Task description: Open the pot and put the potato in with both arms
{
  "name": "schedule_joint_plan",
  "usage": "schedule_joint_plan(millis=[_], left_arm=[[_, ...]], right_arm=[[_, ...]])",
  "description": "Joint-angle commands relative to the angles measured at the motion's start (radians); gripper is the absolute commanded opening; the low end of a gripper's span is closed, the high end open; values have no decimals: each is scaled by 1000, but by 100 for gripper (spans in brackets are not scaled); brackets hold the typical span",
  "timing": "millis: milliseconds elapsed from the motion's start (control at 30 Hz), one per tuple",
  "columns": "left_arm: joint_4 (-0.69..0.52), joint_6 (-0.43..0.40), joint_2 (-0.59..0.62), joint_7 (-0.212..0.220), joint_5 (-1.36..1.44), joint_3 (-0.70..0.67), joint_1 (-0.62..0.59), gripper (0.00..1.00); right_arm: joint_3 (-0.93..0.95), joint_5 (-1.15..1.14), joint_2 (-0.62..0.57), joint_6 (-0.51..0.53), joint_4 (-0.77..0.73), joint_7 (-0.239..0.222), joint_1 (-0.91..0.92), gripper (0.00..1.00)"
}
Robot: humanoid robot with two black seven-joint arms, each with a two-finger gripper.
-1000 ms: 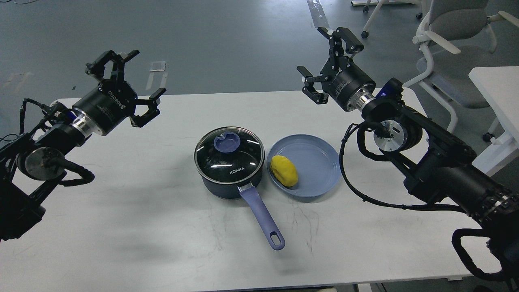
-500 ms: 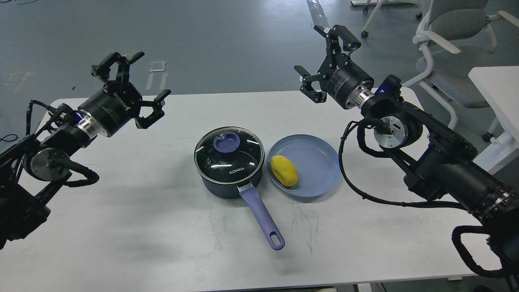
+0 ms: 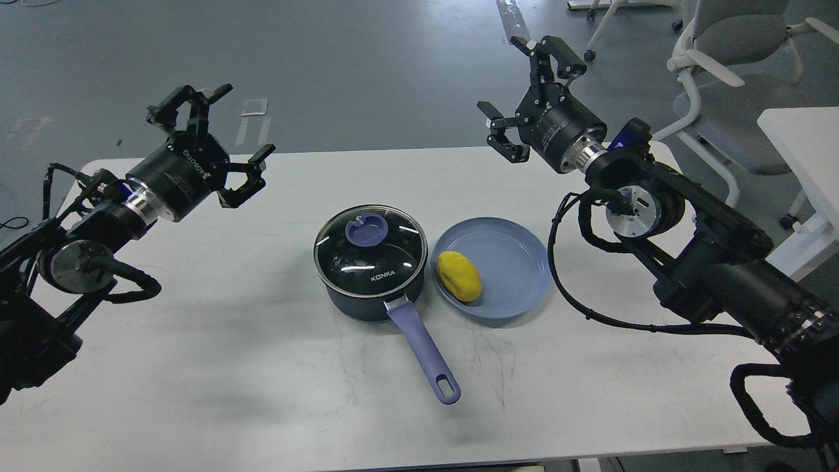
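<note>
A dark blue pot (image 3: pixel 370 288) stands at the table's middle with its glass lid (image 3: pixel 368 250) on, a blue knob (image 3: pixel 366 231) on top and a long blue handle (image 3: pixel 425 352) pointing toward me. A yellow potato (image 3: pixel 459 276) lies on a blue plate (image 3: pixel 518 262) just right of the pot. My left gripper (image 3: pixel 219 131) is open and empty, raised to the far left of the pot. My right gripper (image 3: pixel 518 88) is open and empty, raised behind the plate.
The white table (image 3: pixel 262 367) carries only the pot and plate. A grey office chair (image 3: pixel 734 59) and a second white table (image 3: pixel 803 151) stand at the right. Grey floor lies beyond the table's far edge.
Over the last second my left gripper moved slightly right toward the pot, then held. My right gripper shifted slightly up. Pot, lid and potato have not moved.
</note>
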Motion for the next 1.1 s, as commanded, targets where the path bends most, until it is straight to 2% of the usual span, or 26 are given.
schedule_joint_plan(millis=[0,100,167,233,367,433,467,567,633,700,767,800,900,1067], left_arm=[[0,2,32,0,71,0,-11,98],[-5,34,42,-6,255,-1,-44,98],[-19,108,62,-34,425,-1,-67,98],[-116,209,94,-93,639,2,-81,98],[-276,257,118,-152,823,3,-78,98],[-351,286,106,-213,988,14,-74,98],[-359,298,105,-225,1046,18,-71,98],[-363,361,83,-244,1322,54,-66,98],[-363,457,60,-244,1579,130,-71,98],[-355,513,48,-245,1732,193,-75,98],[-340,535,34,-250,1812,218,-78,98],[-292,550,16,-258,1885,230,-77,98],[-200,611,-62,-314,2039,238,-77,98],[-186,613,-90,-322,2093,267,-72,98]], right_arm=[[-4,-3,-4,0,0,0,0,100],[-3,-4,-7,-2,-2,0,-2,100],[0,-4,-7,-2,-2,1,-5,100],[2,-3,-11,-2,-2,1,-9,100],[5,-4,-44,-2,-6,0,-17,100],[5,-4,-54,-11,-19,-2,-40,100],[5,-3,-60,-11,-20,-2,-46,100],[5,-3,-85,-9,-23,-3,-67,100],[7,-1,-115,-8,-23,-2,-81,100],[7,3,-139,-6,-26,-2,-83,100],[10,5,-149,-11,-26,-2,-83,100],[16,5,-157,-12,-26,0,-84,100],[37,5,-162,-15,-26,0,-84,100],[39,5,-177,-17,-23,0,-86,100]])
